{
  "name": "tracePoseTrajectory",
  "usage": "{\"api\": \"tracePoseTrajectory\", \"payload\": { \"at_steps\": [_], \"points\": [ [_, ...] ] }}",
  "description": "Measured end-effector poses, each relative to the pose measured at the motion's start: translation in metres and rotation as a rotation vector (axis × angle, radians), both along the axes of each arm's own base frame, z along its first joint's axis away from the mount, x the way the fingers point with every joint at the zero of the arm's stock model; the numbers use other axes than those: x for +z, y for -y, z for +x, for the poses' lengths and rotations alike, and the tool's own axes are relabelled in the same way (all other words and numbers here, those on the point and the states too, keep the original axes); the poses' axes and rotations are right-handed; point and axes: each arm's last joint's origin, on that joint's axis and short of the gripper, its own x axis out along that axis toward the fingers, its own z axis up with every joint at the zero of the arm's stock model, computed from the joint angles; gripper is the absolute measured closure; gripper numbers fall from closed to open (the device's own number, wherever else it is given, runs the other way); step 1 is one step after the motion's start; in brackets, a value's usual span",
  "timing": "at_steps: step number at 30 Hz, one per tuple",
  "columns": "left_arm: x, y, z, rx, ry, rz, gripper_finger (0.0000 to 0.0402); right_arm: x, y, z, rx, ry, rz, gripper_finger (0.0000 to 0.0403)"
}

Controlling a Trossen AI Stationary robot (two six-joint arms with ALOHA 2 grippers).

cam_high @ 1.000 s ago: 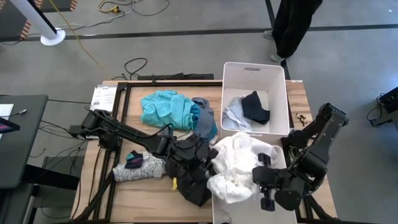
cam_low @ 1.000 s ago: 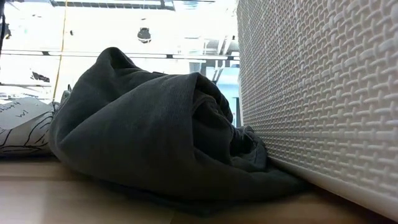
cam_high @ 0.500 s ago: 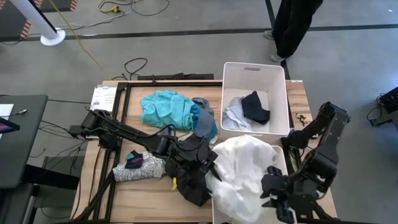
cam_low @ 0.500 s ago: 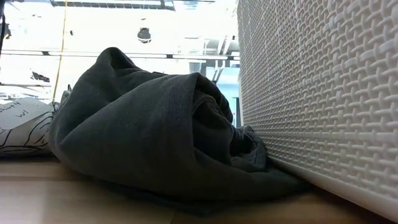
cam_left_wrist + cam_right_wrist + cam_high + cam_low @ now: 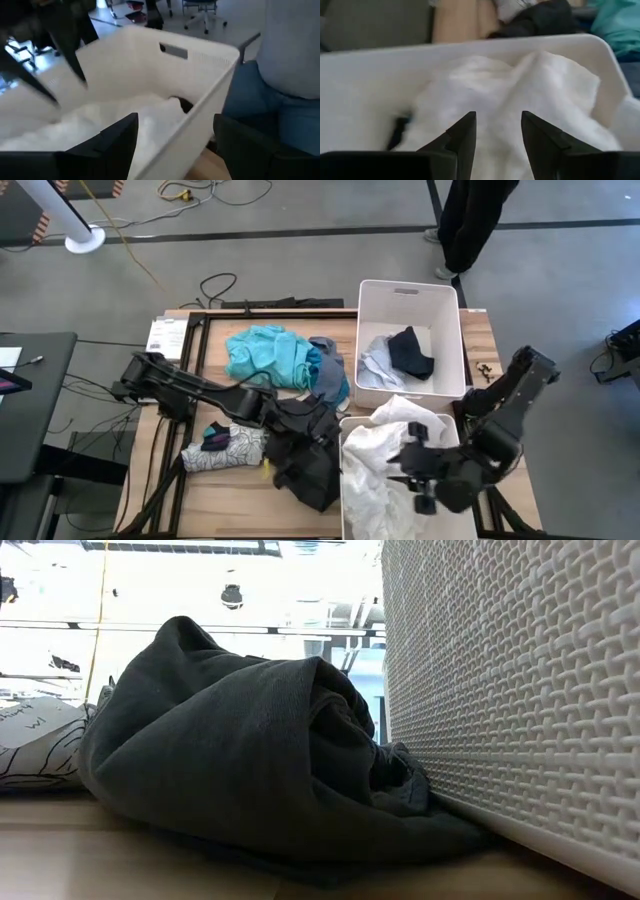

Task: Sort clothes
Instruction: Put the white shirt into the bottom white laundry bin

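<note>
The white garment point(image 5: 380, 455) lies spread in the near white bin point(image 5: 345, 480), one edge draped over the bin's far rim. My right gripper point(image 5: 497, 131) hovers open just above it. My left gripper point(image 5: 175, 142) stands open beside the bin's left wall point(image 5: 210, 95), over the dark grey garment point(image 5: 305, 460). On the table lie a teal garment point(image 5: 265, 355), a blue one point(image 5: 328, 378) and a white leaf-print one point(image 5: 225, 448). The far bin point(image 5: 445, 300) holds pale grey-blue and black clothes point(image 5: 405, 352).
In the low view the dark grey garment point(image 5: 250, 770) lies bunched against the near bin's woven wall point(image 5: 520, 690). A paper sheet point(image 5: 165, 335) sits at the table's far left corner. A person point(image 5: 470, 220) stands beyond the table's far edge.
The white garment, bunched up over the near bin's left rim a second ago, has spread out and fallen into the bin. My left gripper has drawn back a little toward the table's left. My right gripper swung toward the near edge, then came back over the garment.
</note>
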Motion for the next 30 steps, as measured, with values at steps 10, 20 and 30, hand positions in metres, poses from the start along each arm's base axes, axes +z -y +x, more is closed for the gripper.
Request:
{"api": "tracePoseTrajectory", "payload": {
  "at_steps": [10,20,30],
  "points": [
    [0.033,-0.019,-0.054,0.232,-0.134,0.163,0.0150,-0.067,0.015,0.042,-0.147,-0.402,-0.181,0.0252],
    [0.041,-0.033,-0.102,0.421,-0.328,0.238,0.0150,-0.134,-0.009,0.072,-0.062,-0.668,-0.142,0.0262],
    [0.005,-0.035,-0.115,0.427,-0.596,0.256,0.0150,-0.140,-0.013,0.075,-0.047,-0.717,-0.065,0.0266]
  ]
}}
